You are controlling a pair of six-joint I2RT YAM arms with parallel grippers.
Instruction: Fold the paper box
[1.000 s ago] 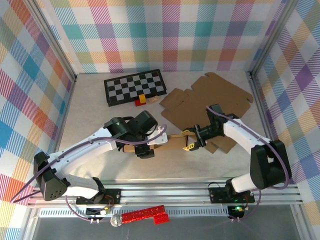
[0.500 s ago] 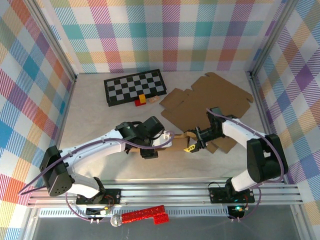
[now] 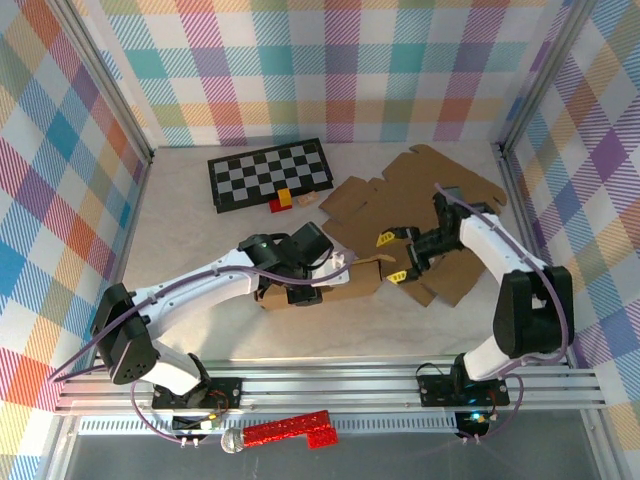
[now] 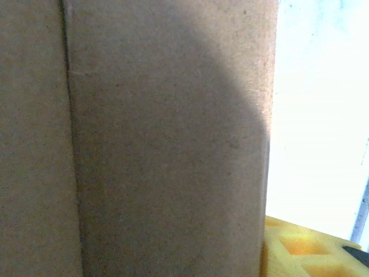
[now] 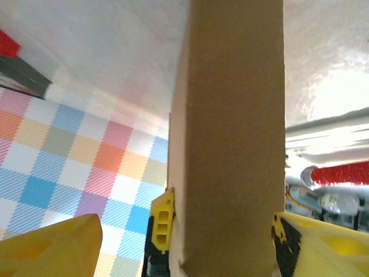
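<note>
The paper box (image 3: 350, 280) is a brown cardboard piece, partly folded, lying lengthwise at the table's middle. My left gripper (image 3: 308, 278) sits over its left half and is shut on it. Cardboard (image 4: 161, 138) fills the space between its jaws, with one yellow finger (image 4: 302, 251) at the lower right. My right gripper (image 3: 396, 257) stands open at the box's right end, fingertips apart from it. In the right wrist view the box (image 5: 230, 144) stands between my spread right fingers (image 5: 52, 248), and a left finger (image 5: 163, 228) presses its side.
A flat unfolded cardboard sheet (image 3: 420, 195) lies at the back right, partly under the right arm. A black-and-white checkerboard (image 3: 270, 172) with small red and yellow blocks (image 3: 282, 200) lies at the back left. A red glittery object (image 3: 285, 432) rests beyond the near rail.
My right gripper has let go of the box's right end, opened and drawn back to the right. My left gripper has slid right along the box and closed on it.
</note>
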